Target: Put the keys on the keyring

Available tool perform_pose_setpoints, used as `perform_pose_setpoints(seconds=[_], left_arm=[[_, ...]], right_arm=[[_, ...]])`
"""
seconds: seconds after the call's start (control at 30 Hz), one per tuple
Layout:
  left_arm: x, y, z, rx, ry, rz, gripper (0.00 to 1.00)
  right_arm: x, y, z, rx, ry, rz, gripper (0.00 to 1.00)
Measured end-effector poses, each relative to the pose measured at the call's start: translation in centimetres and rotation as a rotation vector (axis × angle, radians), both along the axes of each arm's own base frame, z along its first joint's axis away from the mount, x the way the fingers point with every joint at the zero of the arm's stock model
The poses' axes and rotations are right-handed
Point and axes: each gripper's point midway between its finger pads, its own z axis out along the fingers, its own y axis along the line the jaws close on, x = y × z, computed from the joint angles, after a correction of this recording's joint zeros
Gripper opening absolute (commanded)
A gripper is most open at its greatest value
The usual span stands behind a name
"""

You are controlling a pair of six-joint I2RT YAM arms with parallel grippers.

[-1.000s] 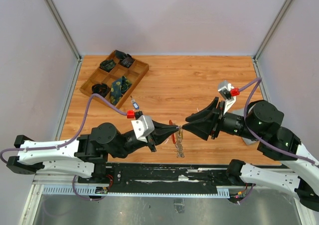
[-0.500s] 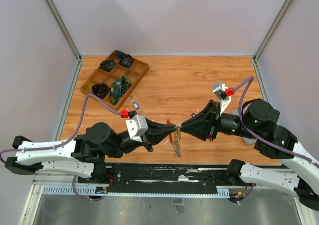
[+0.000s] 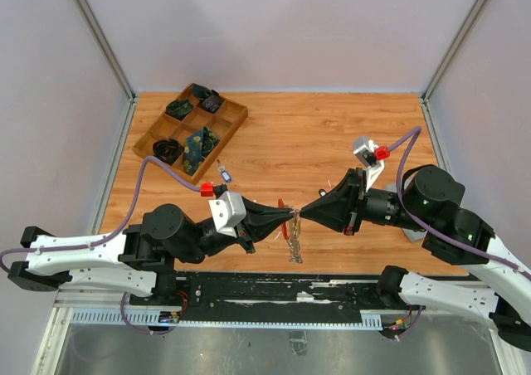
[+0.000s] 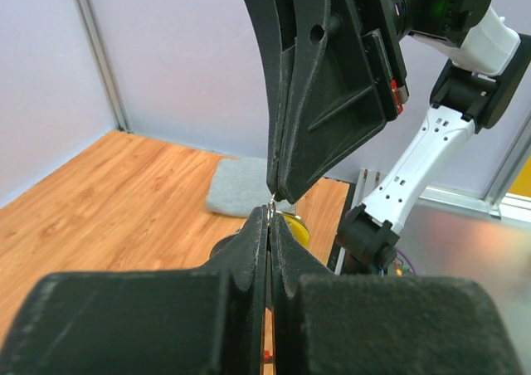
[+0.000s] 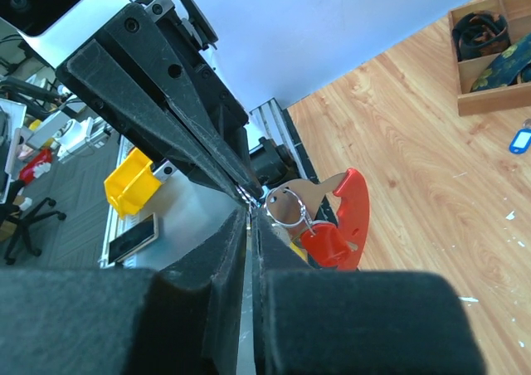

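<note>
Compartments of a wooden tray (image 3: 236, 118) are holding dark items at the far left corner of the table (image 3: 315, 134), and a small blue tag (image 3: 222, 174) is lying on the wood just beside the tray's near end. Right of that, the left gripper (image 3: 290, 218) is reaching toward the middle of the near edge with its fingers pressed flat together, pinching the keyring (image 3: 294, 244) by its thin wire loop (image 5: 286, 205). The glittery strap is hanging down from the fingertips; whether its lower end is touching the table I cannot tell. The curved red plastic part (image 5: 355, 213) is standing just beside the loop, and a red-headed key (image 5: 323, 241) is dangling from the loop below it. A yellow-headed key (image 4: 292, 226) is peeking out behind the fingertips in the left wrist view. Directly to the right, the right gripper (image 3: 304, 213) is pointing at the left one, tip to tip, so that the two are meeting at the wire loop. Its pads are drawn almost together, leaving only a thin slit, and whether they are actually nipping the wire I cannot tell. Farther right, a grey cloth (image 4: 241, 188) is lying flat on the table, partly under the right arm.
</note>
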Motion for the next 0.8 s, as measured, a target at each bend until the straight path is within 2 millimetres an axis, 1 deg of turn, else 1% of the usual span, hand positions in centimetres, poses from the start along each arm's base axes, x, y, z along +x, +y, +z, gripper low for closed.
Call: perform_pose_setpoints(seconds=[0.07, 0.37, 0.8], left_arm=[[0.0, 0.0, 0.0, 0.000, 0.000, 0.000, 0.00], [0.0, 0.0, 0.0, 0.000, 0.000, 0.000, 0.01], [0.1, 0.0, -0.2, 0.004, 0.001, 0.006, 0.01]], right_arm=[[-0.1, 0.0, 0.0, 0.001, 0.001, 0.004, 0.01], [-0.1, 0.0, 0.0, 0.000, 0.001, 0.004, 0.01], [0.7, -0.4, -1.2, -0.048, 0.014, -0.045, 0.01]])
